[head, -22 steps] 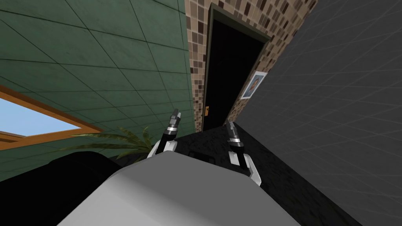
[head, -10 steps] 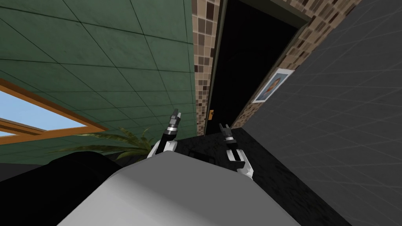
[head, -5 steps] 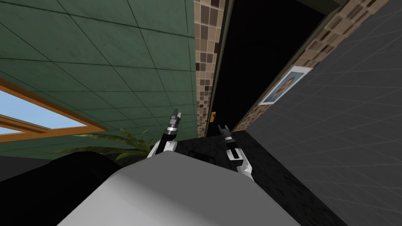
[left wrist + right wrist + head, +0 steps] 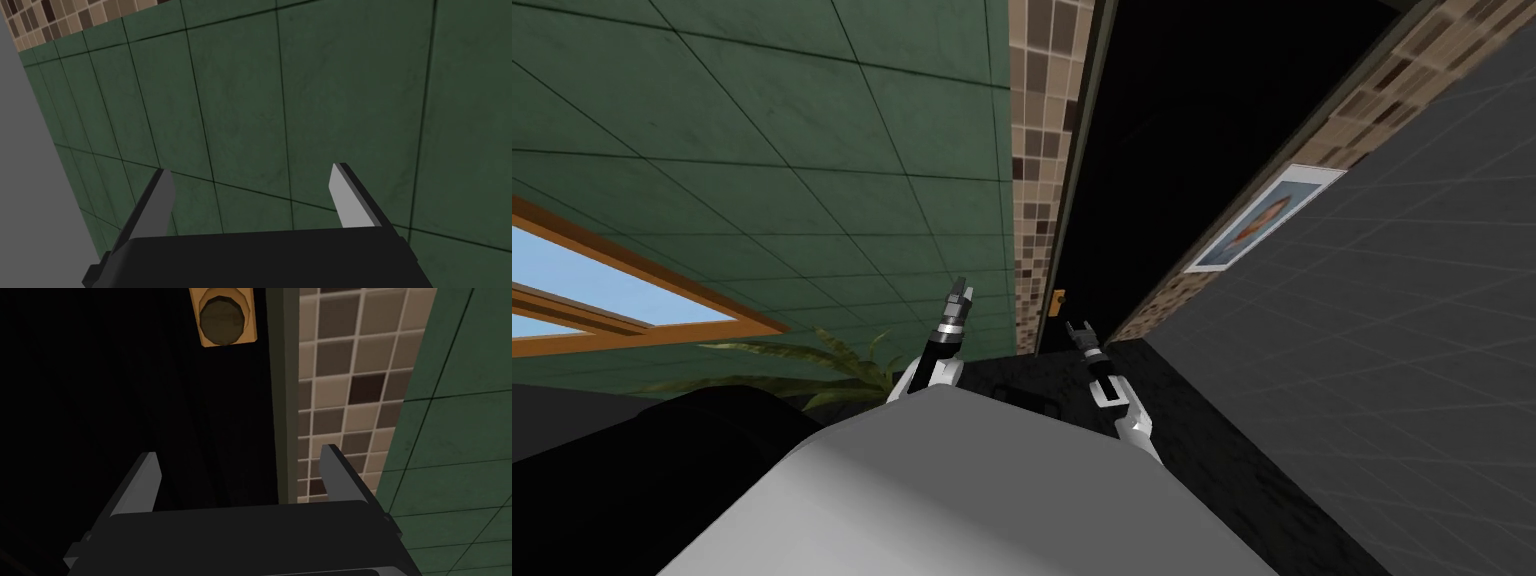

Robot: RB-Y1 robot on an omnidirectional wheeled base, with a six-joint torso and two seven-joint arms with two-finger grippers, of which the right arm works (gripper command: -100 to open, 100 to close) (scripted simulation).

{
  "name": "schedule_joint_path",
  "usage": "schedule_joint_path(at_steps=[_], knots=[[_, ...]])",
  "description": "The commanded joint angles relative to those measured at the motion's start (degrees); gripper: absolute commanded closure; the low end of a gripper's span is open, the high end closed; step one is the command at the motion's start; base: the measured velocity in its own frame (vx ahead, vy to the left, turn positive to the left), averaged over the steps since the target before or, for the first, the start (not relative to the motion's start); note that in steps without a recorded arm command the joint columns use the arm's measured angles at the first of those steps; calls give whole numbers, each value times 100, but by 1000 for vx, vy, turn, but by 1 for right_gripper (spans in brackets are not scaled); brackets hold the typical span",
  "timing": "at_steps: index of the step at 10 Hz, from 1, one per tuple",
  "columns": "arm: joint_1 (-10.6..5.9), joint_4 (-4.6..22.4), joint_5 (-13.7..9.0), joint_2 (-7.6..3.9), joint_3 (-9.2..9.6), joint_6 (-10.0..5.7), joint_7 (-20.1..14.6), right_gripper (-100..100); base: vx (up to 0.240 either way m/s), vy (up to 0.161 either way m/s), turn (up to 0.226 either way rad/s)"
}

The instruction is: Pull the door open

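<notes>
**Q:** What can be counted here?

**A:** One door (image 4: 1162,150), very dark, in a grey-green frame (image 4: 282,388). It has one round knob (image 4: 221,316) on a tan plate (image 4: 250,318), at the door's edge just beside the frame. There are two claws. There is also one window (image 4: 572,290) with an orange surround, one plant (image 4: 812,360) and one picture (image 4: 1262,225) on the wall to the door's right.

**Q:** Where is the knob relative to the working claw?

**A:** The right claw (image 4: 240,453) points at the door face. Its two fingers are spread with nothing between them. The knob lies ahead of the fingertips, roughly in line with the gap and clearly apart from both. One finger stands in front of the dark door. The other stands in front of the tile strip (image 4: 345,388), a band of brown squares beside the frame.

**Q:** And the other claw?

**A:** The left claw (image 4: 252,169) is raised to the left of the door, facing the green wall (image 4: 350,100). Its fingers are spread too, holding nothing.
</notes>
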Motion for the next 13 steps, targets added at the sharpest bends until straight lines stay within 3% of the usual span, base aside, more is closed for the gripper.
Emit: schedule_joint_path(at_steps=[1,3,4,5,13], knots=[[-89,188,102,-37,11,31,122,-100,107,-14,74],[-197,417,216,-76,19,57,259,-100,130,-15,84],[-191,379,185,-66,14,48,218,-100,49,-7,10],[-288,498,169,31,-170,86,362,-100,26,1,235],[-741,1039,60,540,-1129,270,1047,-100,30,-16,222]])
